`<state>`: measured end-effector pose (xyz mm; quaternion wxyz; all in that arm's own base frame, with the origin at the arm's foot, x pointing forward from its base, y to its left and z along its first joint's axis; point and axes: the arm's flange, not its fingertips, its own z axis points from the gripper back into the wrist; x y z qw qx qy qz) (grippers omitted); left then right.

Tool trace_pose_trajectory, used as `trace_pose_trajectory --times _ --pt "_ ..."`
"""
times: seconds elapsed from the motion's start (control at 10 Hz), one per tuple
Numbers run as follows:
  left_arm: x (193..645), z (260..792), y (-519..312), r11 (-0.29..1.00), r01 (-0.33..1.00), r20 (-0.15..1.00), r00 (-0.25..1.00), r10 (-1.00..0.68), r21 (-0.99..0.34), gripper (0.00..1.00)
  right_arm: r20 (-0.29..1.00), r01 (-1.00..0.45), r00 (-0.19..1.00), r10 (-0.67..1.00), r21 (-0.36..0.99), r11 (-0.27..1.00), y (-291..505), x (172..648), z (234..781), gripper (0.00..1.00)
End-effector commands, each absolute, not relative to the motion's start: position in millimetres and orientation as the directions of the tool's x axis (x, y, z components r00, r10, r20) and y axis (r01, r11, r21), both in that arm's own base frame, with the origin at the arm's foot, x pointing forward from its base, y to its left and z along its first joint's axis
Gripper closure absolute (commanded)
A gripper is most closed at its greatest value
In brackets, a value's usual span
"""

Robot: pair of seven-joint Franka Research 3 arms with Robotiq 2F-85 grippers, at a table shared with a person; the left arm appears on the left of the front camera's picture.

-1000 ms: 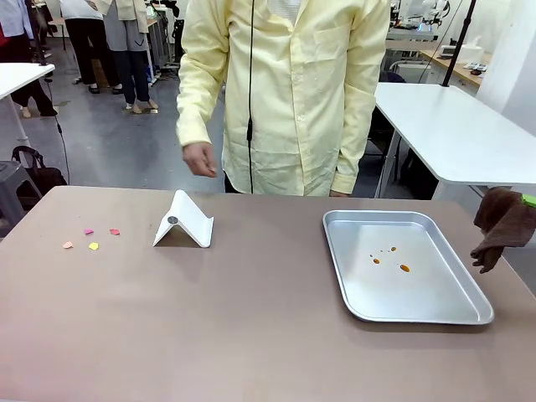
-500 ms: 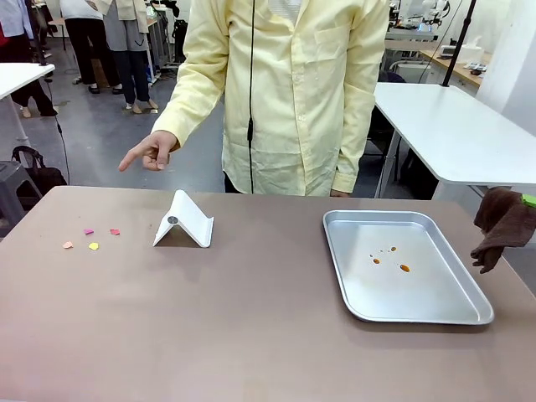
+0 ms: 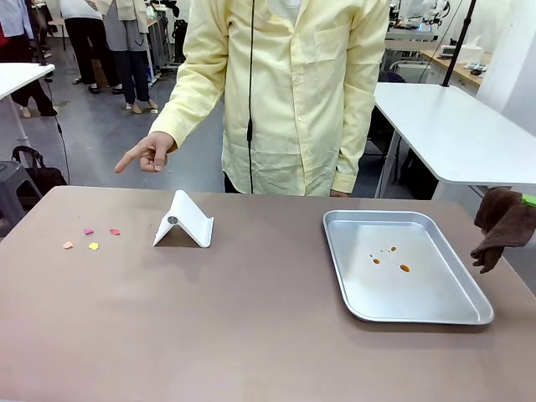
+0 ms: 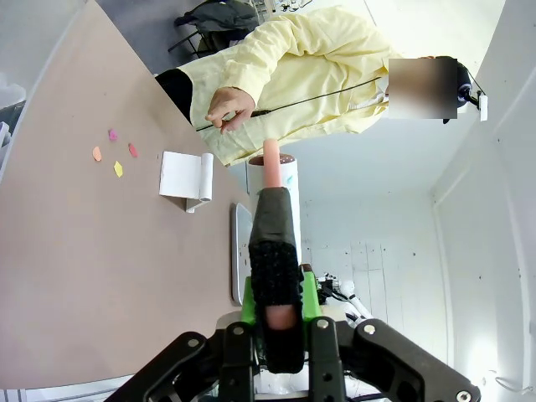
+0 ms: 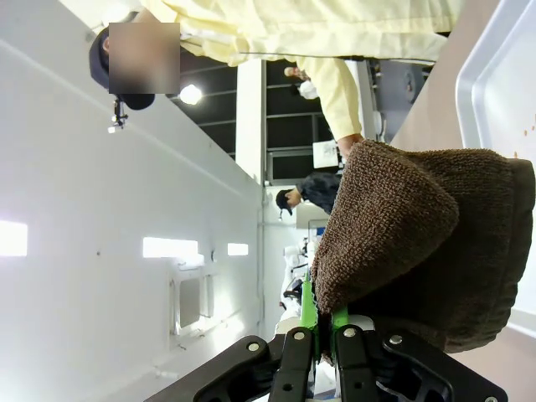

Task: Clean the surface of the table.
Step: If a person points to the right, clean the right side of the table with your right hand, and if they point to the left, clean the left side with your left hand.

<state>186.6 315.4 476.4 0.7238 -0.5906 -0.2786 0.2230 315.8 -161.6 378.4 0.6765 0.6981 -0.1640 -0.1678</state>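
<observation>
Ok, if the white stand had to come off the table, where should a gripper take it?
Probably the top ridge, from straight above: the white stand sits tent-like on the table, its two faces sloping up to a narrow peak that jaws could pinch.

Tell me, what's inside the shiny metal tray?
Inside the tray are a few tiny orange and brown spots, nothing bigger. From the front nothing covers its inside. Whatever is beneath the tray is hidden.

Honestly the table (image 3: 251, 335) looks smooth and matte, the tray (image 3: 435, 289) is shiny bare metal, the brown cloth (image 3: 502, 222) is fuzzy terry, and the white stand (image 3: 186, 222) seems smooth plastic.
</observation>
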Motion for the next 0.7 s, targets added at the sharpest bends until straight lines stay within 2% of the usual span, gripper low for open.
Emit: trace_pose_trajectory --times 0.0,0.3,0.5,0.6 --pt "186.6 476.4 315.4 0.203 0.006 0.140 0.745 0.652 -0.979 0.78 -0.030 0.011 0.879 -0.476 0.999 -0.042 -158.6 316.7 386.7 1.00" --pt "215.2 463.0 302.9 0.329 -0.099 0.142 0.760 0.634 -0.939 0.78 -0.030 0.011 0.879 -0.476 0.999 -0.042 -158.6 316.7 386.7 1.00" --pt "238.9 445.0 301.6 0.362 -0.204 0.067 0.787 0.613 -0.910 0.78 -0.030 0.011 0.879 -0.476 0.999 -0.042 -158.6 316.7 386.7 1.00" --pt "259.2 431.4 306.4 0.367 -0.272 -0.009 0.813 0.583 -0.890 0.78 -0.030 0.011 0.879 -0.476 0.999 -0.042 -158.6 316.7 386.7 1.00"
